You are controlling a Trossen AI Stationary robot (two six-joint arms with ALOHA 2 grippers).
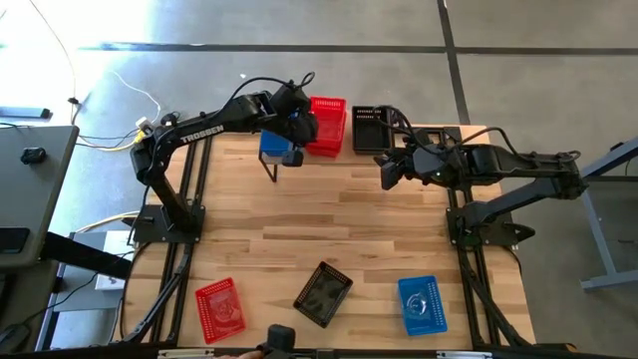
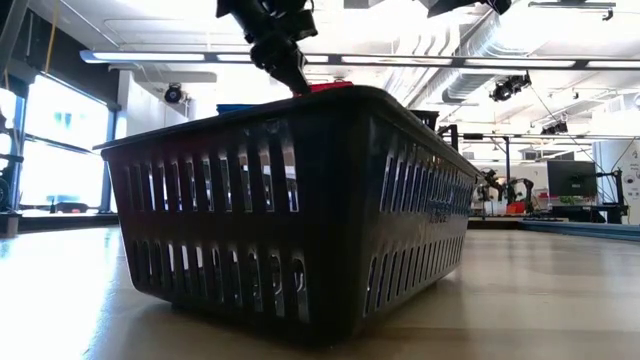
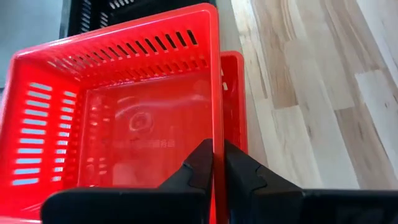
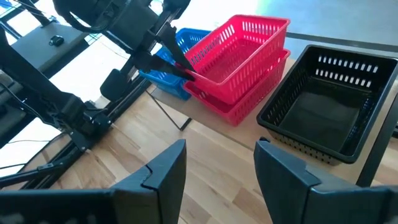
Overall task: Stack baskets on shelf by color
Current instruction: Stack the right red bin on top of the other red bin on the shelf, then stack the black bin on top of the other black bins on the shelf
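The left gripper (image 3: 217, 165) is clamped on the short end wall of a red perforated plastic basket (image 4: 239, 46), which sits tilted inside a second red basket (image 4: 239, 102) on the low light-wood shelf (image 4: 379, 140). The pinch on the thin wall probably gives the arm a way to steer the upper basket down into the lower one, so the two reds nest as one colour pile; the tilt suggests it is not fully seated yet.

Beside the reds, blue plastic baskets (image 4: 186, 40) stand on one end of the shelf and a black perforated basket (image 4: 326, 112) on the other, so each colour has its own place. The right gripper (image 4: 221, 165) hangs near the shelf, fingers partly open and holding nothing, seemingly waiting its turn.

Three more baskets lie on the wooden tabletop (image 1: 329, 214) well apart from the shelf: a loose red basket (image 1: 219, 307), a loose black basket (image 1: 324, 293) and a loose blue basket (image 1: 421, 304).

The low view is almost filled by that loose black basket, hiding the shelf. How many blue baskets are piled cannot be told, since the left arm covers them from above.
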